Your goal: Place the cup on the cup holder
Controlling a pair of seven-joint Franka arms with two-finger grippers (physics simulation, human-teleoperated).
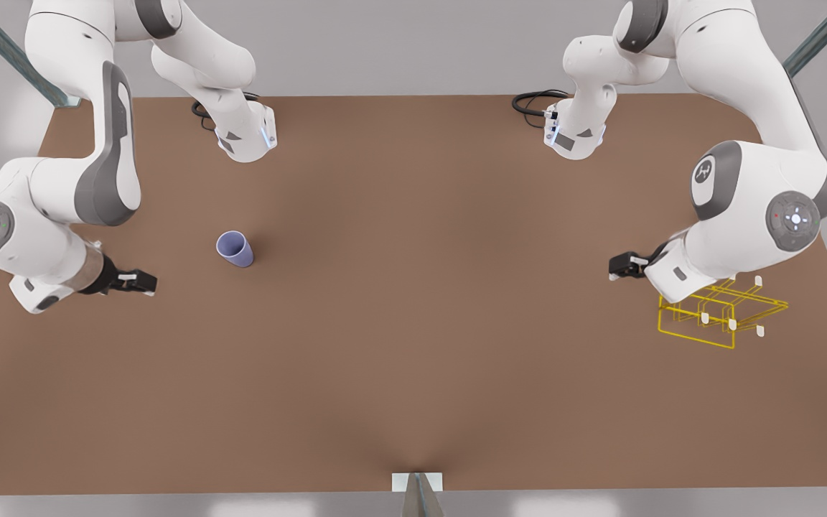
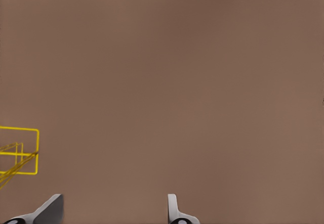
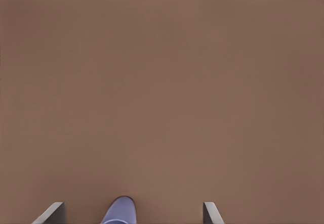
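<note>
I see a big brown desk with my two arms over it. The holder sits near the desk's edge on the front view's right, a thin yellow wire rack with little white tips. My left gripper hangs just beside it, and its fingers are spread apart with nothing between them. The cup stands on the desk toward the front view's left, well apart from the holder, with its mouth up. My right gripper is near the cup, fingers wide apart, not touching it. I think the cup is light and stiff, and its smooth sides may be slippery. I would pinch it across the middle of its wall, gently. The wire rack looks light too, so a bump could push it.
</note>
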